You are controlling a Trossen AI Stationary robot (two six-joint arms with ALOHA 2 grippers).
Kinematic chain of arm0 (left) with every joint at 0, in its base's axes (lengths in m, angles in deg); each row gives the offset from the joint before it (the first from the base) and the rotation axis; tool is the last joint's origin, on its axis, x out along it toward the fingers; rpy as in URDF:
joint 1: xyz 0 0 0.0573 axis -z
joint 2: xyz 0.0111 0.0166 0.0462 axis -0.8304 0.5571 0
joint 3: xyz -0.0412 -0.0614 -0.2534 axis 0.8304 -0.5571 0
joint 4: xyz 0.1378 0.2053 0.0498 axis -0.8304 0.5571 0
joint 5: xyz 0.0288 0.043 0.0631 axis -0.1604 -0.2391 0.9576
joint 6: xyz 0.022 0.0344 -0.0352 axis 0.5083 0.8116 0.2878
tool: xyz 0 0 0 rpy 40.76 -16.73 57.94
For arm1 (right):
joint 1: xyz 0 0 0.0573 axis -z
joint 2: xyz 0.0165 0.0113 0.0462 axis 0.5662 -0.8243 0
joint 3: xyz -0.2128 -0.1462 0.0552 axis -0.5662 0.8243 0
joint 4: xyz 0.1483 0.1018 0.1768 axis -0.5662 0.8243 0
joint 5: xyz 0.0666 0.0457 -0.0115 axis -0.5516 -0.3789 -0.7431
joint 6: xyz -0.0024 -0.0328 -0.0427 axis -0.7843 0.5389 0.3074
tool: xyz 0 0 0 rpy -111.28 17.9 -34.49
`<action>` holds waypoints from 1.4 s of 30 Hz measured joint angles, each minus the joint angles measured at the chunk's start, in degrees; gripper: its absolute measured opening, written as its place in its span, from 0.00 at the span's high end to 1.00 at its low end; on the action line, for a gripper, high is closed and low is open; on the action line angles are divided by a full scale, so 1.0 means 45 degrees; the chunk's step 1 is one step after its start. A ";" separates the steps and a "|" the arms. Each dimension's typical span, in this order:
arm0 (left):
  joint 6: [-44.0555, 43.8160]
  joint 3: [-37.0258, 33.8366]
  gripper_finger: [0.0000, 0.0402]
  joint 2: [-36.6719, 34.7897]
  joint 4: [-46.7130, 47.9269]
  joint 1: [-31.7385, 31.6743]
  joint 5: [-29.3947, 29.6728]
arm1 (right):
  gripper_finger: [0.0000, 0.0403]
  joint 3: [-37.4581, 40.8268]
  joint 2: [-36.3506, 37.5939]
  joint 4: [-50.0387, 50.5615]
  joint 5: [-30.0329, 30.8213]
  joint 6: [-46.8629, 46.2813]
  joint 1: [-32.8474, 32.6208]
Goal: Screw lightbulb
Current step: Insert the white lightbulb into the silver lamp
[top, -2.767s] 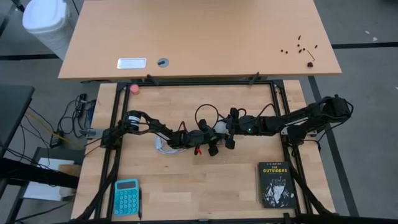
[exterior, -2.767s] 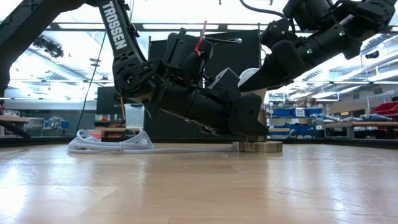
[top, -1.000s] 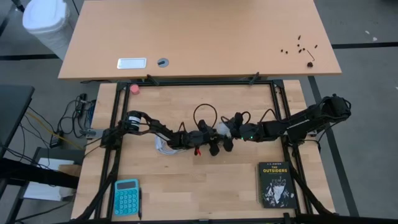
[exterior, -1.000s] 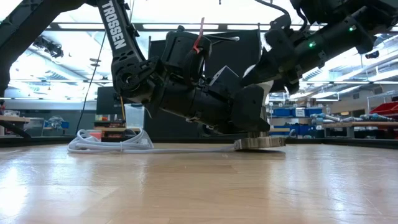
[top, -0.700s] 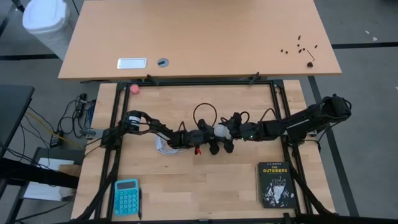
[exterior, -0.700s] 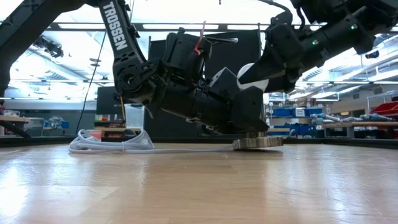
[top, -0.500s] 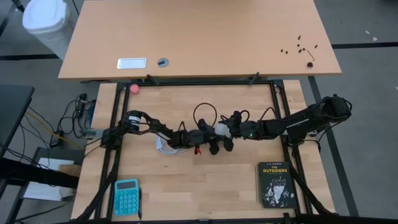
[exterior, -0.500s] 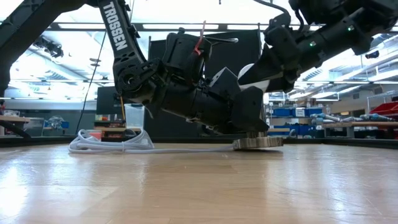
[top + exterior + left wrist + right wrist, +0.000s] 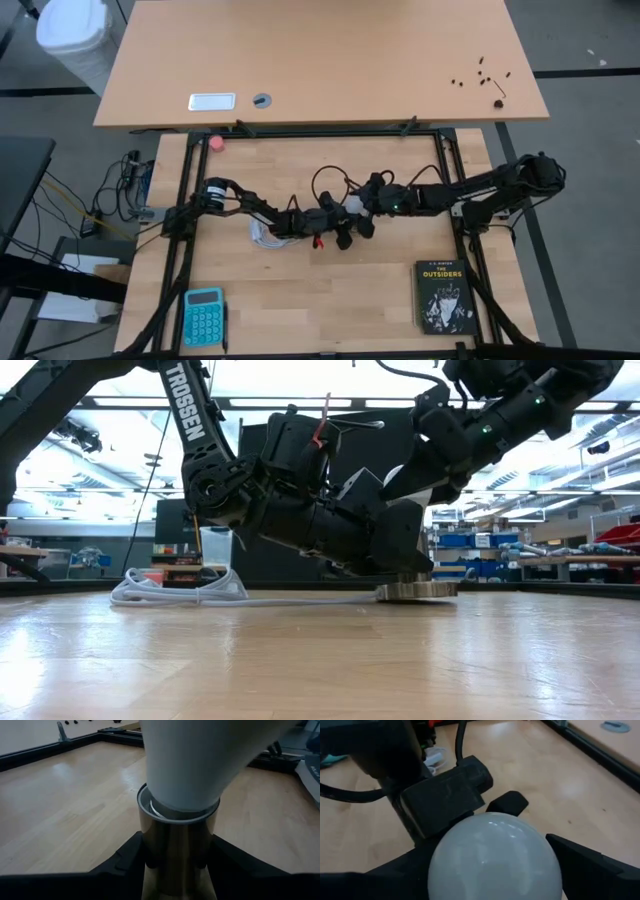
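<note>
- "TROSSEN" stands in white capitals along the dark upper link of the robot arm (image 9: 190,405), seen in the low view at far left.
- "THE OUTSIDERS" stands in white letters on the black paperback book (image 9: 443,296), lying at the table's near right.

Both end effectors crowd lightbulb (image 9: 352,207) mid-table; coiled cord (image 9: 262,232) beside; book (image 9: 442,294), calculator (image 9: 203,316) near front corners.

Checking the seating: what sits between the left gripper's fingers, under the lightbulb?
In the left wrist view, the left gripper is shut on the metallic socket, and the lightbulb stands in the socket's top.
</note>
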 joint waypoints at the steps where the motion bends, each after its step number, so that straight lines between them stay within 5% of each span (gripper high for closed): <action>1: 0.0000 0.0000 0.57 0.0000 0.0000 0.0001 -0.0004 | 0.16 0.0000 0.0000 0.0003 -0.0224 -0.0002 0.0096; 23: 0.0049 0.0005 0.57 0.0000 0.0078 0.0001 -0.0220 | 0.16 -0.0015 0.0005 -0.0156 -0.4651 0.2339 0.1094; 42: 0.0668 0.0010 0.57 -0.0024 0.0238 -0.0003 -0.1559 | 0.16 -0.0015 0.0010 0.0426 -0.6781 0.6639 0.1632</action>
